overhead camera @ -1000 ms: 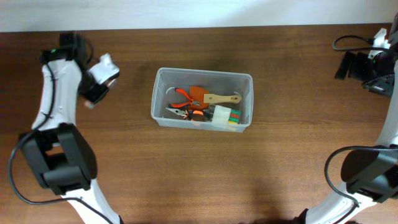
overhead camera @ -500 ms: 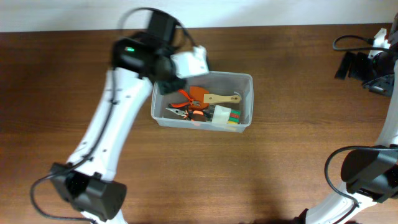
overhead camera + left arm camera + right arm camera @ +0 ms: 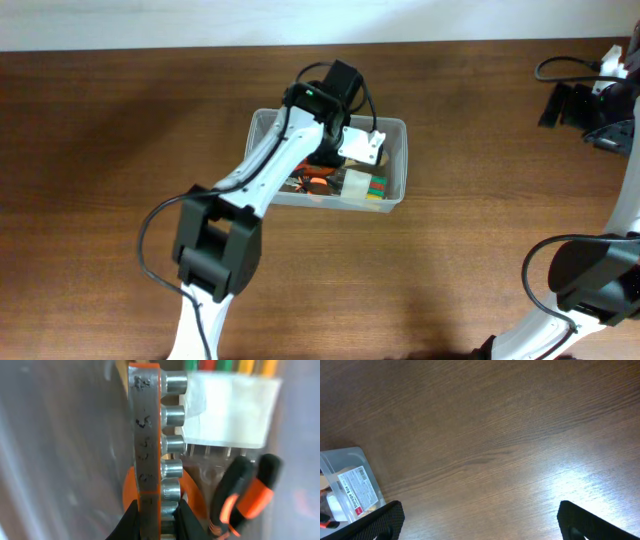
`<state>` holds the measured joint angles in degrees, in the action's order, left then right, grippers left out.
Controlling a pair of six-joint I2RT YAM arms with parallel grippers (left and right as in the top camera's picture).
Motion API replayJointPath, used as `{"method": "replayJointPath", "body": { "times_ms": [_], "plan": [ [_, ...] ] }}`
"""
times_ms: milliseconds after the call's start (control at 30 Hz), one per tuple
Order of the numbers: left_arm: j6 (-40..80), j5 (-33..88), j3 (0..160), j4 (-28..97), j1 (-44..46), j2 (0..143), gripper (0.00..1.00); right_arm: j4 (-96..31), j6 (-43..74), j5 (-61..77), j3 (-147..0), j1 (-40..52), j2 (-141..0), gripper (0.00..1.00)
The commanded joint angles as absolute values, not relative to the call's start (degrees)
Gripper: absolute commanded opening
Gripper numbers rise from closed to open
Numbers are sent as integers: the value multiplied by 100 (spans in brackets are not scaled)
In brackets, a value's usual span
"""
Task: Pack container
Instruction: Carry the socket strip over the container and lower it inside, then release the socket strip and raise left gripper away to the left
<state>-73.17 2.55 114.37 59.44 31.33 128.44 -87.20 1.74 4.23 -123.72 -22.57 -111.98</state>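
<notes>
The left end effector [image 3: 156, 521] has swung in from the far left to the container [image 3: 402, 165], and it is clenched on an orange socket rail [image 3: 147, 435] among the tools inside. The container sits mid-worktop [image 3: 480, 240]. The right end effector [image 3: 480, 522] hangs spread wide at the far right.

1. Overhead, the left arm [image 3: 275, 165] crosses the container [image 3: 399, 150] near the desk's far edge and hides most of what lies inside.
2. Of the left gripper [image 3: 156, 522] only the fingertips show at the bottom edge, pinching a socket rail [image 3: 146, 435] whose lower end is cut off there.
3. The white box [image 3: 235, 410] is blurred and cropped at the top, and the pliers handles [image 3: 245, 495] run out below.
4. The right gripper [image 3: 480, 522] shows only two wide-apart fingertips at the bottom corners. The container's label [image 3: 357, 487] is too small to read.
5. The right arm [image 3: 628, 200], at the desk's right edge, is cropped.
</notes>
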Motion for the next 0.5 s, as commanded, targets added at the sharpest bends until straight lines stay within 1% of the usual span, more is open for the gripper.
{"method": "replayJointPath", "body": {
  "times_ms": [0,33,100,200,333,467],
  "plan": [
    [-7452,-156,11441,5719,3098,12820,69,-8718,244,475,-12363,-2252,-11192,98],
    [-7380,-276,11443,5623,3098,12820,99,-8718,244,475,-12363,-2252,-11192,99],
    [-7185,-589,11459,5489,3098,12818,99,-8718,242,475,-12363,-2252,-11192,98],
    [-6499,-1083,11590,5448,3103,12814,99,-8718,244,475,-12363,-2252,-11192,99],
    [-4569,-1649,12081,5596,3098,12752,99,-8718,242,475,-12363,-2252,-11192,98],
    [-3041,-1831,12763,6361,3092,12514,99,-8718,242,475,-12363,-2252,-11192,98]
  ]
}}
